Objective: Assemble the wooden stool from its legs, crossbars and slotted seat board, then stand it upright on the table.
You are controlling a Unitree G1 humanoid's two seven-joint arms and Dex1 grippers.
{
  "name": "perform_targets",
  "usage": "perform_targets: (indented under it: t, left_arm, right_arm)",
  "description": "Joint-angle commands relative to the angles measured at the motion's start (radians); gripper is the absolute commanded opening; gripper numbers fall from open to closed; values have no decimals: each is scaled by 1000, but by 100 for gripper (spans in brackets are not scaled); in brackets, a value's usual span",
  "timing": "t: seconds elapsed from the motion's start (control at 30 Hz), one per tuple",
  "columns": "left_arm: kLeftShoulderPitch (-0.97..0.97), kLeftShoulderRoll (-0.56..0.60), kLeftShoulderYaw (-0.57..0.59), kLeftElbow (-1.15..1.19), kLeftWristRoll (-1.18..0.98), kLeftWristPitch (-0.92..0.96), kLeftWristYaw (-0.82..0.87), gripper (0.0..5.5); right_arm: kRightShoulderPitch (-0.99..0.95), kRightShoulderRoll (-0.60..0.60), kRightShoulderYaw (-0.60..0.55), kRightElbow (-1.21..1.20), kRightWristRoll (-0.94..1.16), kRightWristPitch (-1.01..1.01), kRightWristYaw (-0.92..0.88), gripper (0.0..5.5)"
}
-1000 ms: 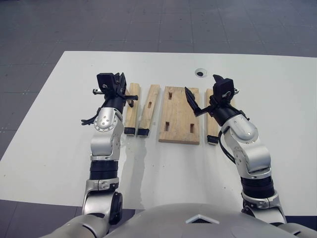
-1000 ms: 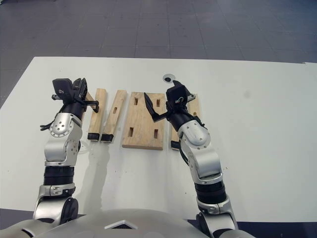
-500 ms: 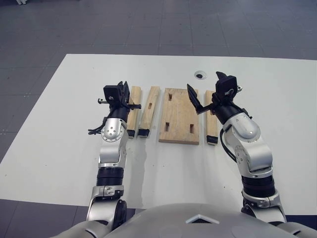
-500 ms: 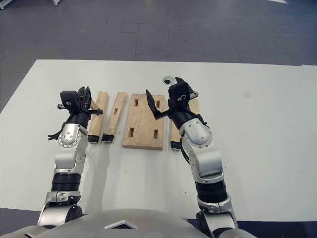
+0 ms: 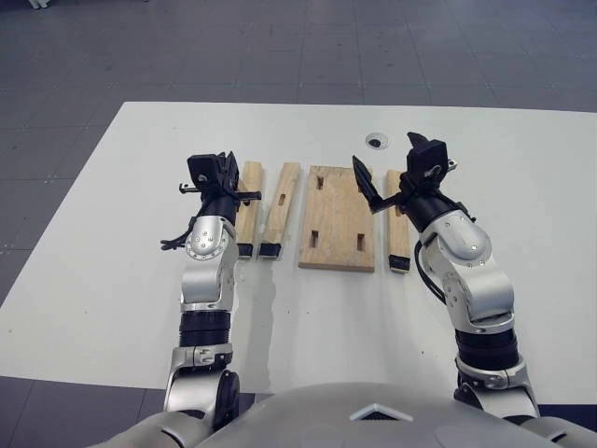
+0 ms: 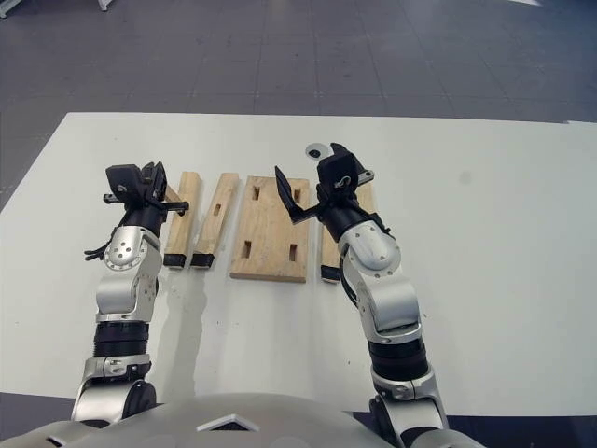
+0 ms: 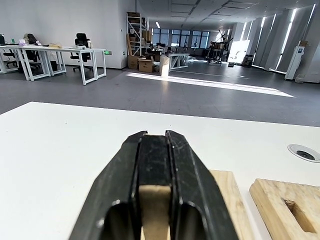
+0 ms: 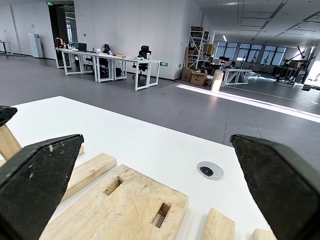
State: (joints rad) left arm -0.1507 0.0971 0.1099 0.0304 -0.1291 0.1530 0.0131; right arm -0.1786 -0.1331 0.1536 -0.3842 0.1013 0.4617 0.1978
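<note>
The shut left gripper (image 5: 220, 168), holding a wooden piece, has edged farther left of the flat-lying slotted seat board (image 5: 338, 219), while the right gripper (image 5: 385, 154) hangs wide open, holding nothing, over its right edge, so assembly looks unstarted.

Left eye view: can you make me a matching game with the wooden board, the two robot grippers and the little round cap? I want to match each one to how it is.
Things:
1. board
2. left gripper
3. right gripper
4. round cap

How it is:
A. open wide
B. lying flat, slots facing up
C. shut
D. sunk into the table, behind the board

Pairs: 1-B, 2-C, 3-A, 4-D
</note>
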Motion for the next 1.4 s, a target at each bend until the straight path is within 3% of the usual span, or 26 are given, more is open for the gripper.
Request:
perform_targets:
  t: [0.03, 0.4, 1.03, 1.07, 1.4]
  left_arm:
    - [148, -26, -33, -92, 36, 95, 28, 42]
    - [125, -24, -39, -204, 51, 281, 22, 42]
    - [52, -36, -47, -362, 103, 310, 51, 42]
    - [58, -39, -45, -362, 105, 309, 52, 79]
    - [5, -47, -9, -424, 81, 378, 55, 232]
  right_arm:
    - [-14, -6, -8, -7, -6, 14, 1, 547]
    - [-10, 0, -2, -10, -9, 15, -2, 547]
    - [-14, 5, -4, -2, -24, 9, -4, 547]
    - [-13, 4, -5, -3, -24, 10, -4, 550]
    - [-13, 4, -8, -3, -25, 12, -4, 550]
